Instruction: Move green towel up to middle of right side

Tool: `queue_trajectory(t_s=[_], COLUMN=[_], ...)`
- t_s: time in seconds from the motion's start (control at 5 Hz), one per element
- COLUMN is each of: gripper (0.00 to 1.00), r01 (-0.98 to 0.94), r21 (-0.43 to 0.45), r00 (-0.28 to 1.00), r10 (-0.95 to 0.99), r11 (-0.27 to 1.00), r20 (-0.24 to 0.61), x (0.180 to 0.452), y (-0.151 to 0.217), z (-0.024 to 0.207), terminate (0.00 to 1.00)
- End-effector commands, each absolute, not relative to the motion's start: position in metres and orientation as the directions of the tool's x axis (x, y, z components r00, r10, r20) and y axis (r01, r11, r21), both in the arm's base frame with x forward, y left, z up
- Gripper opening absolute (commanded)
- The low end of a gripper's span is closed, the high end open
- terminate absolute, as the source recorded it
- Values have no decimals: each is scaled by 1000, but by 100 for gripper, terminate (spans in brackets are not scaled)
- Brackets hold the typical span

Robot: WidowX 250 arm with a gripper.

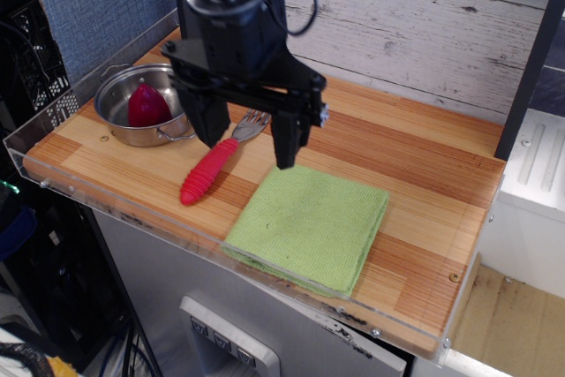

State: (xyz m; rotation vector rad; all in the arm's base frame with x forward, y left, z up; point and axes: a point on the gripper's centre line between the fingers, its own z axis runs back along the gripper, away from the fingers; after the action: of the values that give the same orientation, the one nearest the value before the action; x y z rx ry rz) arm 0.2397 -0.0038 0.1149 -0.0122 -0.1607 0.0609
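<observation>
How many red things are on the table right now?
2. A dark red rounded object sits inside the steel pot at the left end, and the fork's red handle lies between the pot and the green towel. The gripper may hide others.

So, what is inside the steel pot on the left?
The steel pot holds one dark red, rounded object with a pointed top. Around it the bare metal bottom shows. The pot's near wall covers the object's base, so anything under it cannot be seen.
</observation>
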Motion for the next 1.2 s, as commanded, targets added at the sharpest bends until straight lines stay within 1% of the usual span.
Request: queue_trajectory(t_s=[0.0,0.2,0.6,0.8,1.0], gripper=[100,100,100,100,100], r01=[-120,-122,-104,-104,-92], r21=[18,20,16,19,33], r00=[979,985,993,994,996], r10=[116,119,103,104,92], r11=[993,992,994,994,995], r20=[168,125,51,31,19], x=[258,268,279,280,271], y=[-18,-23,-30,-29,-26], z=[91,70,36,26,16], terminate=[0,0,0,0,0])
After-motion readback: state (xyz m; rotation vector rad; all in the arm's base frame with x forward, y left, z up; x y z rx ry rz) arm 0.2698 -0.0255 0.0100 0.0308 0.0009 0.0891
